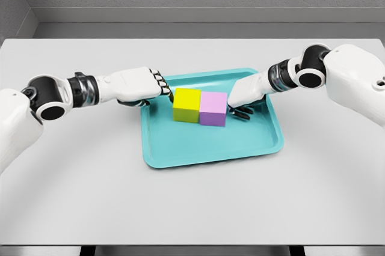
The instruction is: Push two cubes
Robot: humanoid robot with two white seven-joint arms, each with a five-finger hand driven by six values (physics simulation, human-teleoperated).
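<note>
On teal tray (180,154), yellow cube (187,105) touching purple cube (213,109)

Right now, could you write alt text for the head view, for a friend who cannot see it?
A yellow cube and a purple cube sit side by side on a teal tray on a grey table. The left hand reaches the yellow cube, the right hand the purple one.

Yellow cube (187,104) and purple cube (213,109) sit touching, side by side, mid teal tray (180,151), no gap between them. Left hand (137,85) blocks the yellow cube's left side at the tray's left rim; right hand (246,95) blocks the purple cube's right. Tray front half open, far edge narrow. Grey table (192,202) around the tray free.
</note>
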